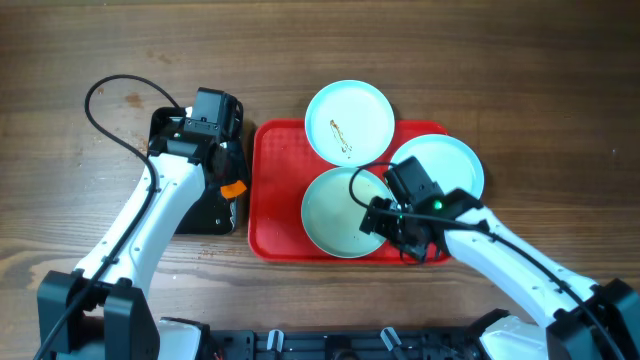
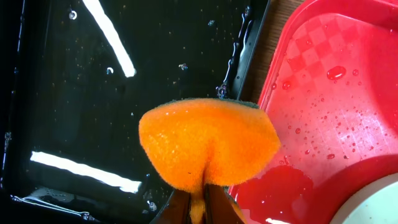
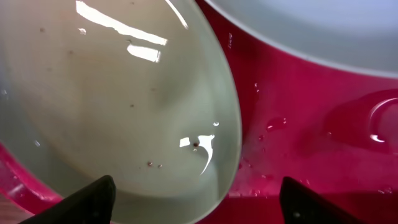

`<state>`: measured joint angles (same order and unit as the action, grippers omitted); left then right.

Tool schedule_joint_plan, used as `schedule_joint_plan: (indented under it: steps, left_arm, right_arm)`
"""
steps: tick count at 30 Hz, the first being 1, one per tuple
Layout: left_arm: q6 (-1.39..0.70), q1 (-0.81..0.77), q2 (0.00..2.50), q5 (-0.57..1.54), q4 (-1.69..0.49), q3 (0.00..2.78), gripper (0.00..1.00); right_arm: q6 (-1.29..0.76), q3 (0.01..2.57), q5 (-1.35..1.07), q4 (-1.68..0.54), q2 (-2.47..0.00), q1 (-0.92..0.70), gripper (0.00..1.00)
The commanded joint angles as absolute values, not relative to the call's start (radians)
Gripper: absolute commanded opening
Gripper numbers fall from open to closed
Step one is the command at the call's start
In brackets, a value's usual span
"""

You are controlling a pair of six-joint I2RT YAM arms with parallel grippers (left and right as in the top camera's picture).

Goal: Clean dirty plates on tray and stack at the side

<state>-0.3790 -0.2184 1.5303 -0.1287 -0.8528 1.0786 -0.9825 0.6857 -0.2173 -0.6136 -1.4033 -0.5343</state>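
Over on the left, the left gripper (image 1: pixel 229 186) hangs above the black tray (image 1: pixel 168 128), and its fingers are clamped tight on the orange sponge (image 1: pixel 233 189). The left wrist view shows it plainly: the sponge (image 2: pixel 208 143) bulges out above the pinch, with a green scouring layer just visible along its far edge. The black tray (image 2: pixel 74 93) below it glistens with water drops.

In the middle sits the red tray (image 1: pixel 275 190), flat on the wooden table (image 1: pixel 540 80), and all three plates are on it. The far plate (image 1: pixel 348 122) hangs over the tray's far rim and carries a thin brown streak in its centre. The right plate (image 1: pixel 445 160) pokes out past the tray's right far corner. The near plate (image 1: pixel 335 215) lies inside the tray, close against the other two.

Now the right gripper (image 1: pixel 383 215): it is low over the right edge of the near plate. From the right wrist its fingers (image 3: pixel 93 199) stand wide apart, one over the plate (image 3: pixel 112 106) and the other over the wet red tray (image 3: pixel 298 112), so the rim runs between them. Contact with the plate I cannot tell. That plate is wet, with a few small brown specks near its rim. The right plate (image 3: pixel 311 25) shows at the top.
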Motion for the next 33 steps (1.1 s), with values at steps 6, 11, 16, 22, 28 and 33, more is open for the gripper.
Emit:
schedule_joint_plan:
  steps: [6,11,16,22,28,33]
  left_arm:
    - [-0.347,-0.213,1.537,-0.082,-0.85,1.085,0.04]
    - [-0.347,-0.213,1.537,-0.082,-0.854,1.085,0.04]
    - [-0.347,-0.213,1.537,-0.082,-0.86,1.085,0.04]
    - [-0.347,-0.213,1.537,-0.082,-0.876,1.085,0.04]
    - [-0.347,-0.213,1.537,-0.082,-0.884,1.085,0.04]
    - [-0.347,-0.213,1.537,-0.082,-0.886,1.085,0.04]
  right_arm:
    - [-1.163,0.579,-0.259,-0.477,-1.411,-0.54,0.61]
    - [-1.209,0.579,-0.241,-0.414,-1.411,-0.54,0.39]
    - [-1.215,0.579,-0.213,-0.403,-1.412,-0.54,0.23]
    - [-1.208,0.579,-0.248,-0.332,-1.534,-0.54,0.34]
    - [-1.204,0.579,-0.29,-0.28,-1.607,-0.54,0.24]
    - [-1.203,0.579,-0.293,-0.282,-1.607,-0.54,0.04]
